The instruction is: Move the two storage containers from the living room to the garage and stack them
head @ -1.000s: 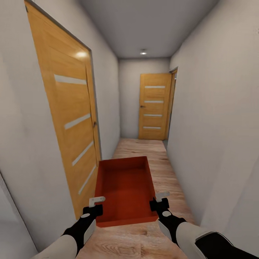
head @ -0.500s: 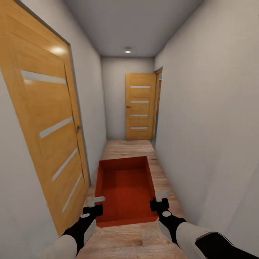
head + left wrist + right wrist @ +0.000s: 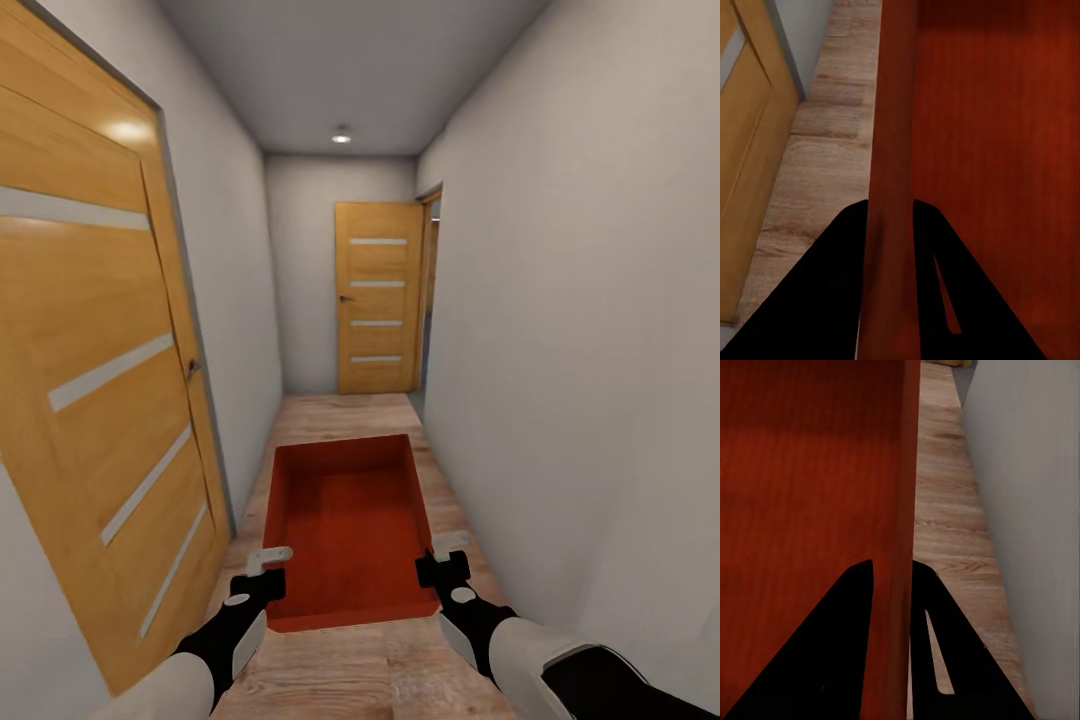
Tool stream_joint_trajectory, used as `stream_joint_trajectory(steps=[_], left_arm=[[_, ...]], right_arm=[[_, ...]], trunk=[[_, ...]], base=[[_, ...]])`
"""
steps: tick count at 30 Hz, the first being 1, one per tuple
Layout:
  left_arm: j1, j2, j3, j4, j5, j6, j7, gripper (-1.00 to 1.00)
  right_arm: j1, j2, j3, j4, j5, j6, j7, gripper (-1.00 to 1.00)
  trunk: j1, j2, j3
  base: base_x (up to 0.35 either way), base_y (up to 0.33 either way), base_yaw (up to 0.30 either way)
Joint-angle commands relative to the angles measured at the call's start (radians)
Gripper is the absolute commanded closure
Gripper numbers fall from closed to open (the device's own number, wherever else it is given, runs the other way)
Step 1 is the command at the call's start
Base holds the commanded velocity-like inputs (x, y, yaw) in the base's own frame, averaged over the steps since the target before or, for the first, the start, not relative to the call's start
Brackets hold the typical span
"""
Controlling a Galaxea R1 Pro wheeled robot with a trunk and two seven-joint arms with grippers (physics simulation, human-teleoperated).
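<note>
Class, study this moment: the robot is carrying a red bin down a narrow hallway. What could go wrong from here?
The storage container hangs from thin side walls alone: the left gripper and right gripper each pinch one, so a jolt might slip it free.

The wooden door on the left stands close; drifting could clip the left arm.

The hallway is tight for turning.

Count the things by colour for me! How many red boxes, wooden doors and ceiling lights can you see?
Red-orange open-top rectangular bin: 1
Orange wooden doors with pale stripes, one beside the robot, one at the hallway's end: 2
Round white ceiling light: 1
Total: 4
</note>
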Motion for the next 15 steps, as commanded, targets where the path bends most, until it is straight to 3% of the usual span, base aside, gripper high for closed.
stream_joint_trajectory(steps=[1, 4, 15], left_arm=[[0.001, 0.027, -0.001, 0.005, -0.003, -0.003, 0.012, 1.0], [0.001, 0.041, -0.001, 0.005, -0.001, -0.003, 0.012, 1.0], [0.001, 0.043, -0.001, 0.005, 0.0, -0.003, 0.012, 1.0]], right_arm=[[-0.002, 0.001, -0.015, -0.007, -0.014, -0.081, -0.044, 1.0], [-0.002, -0.001, -0.015, -0.007, -0.014, -0.08, -0.044, 1.0], [-0.002, 0.001, -0.015, -0.007, -0.014, -0.081, -0.044, 1.0]], trunk=[[0.001, -0.001, 0.0], [0.001, -0.001, 0.0], [0.001, -0.001, 0.0]], base=[[0.322, 0.0, 0.0], [0.322, 0.0, 0.0], [0.322, 0.0, 0.0]])
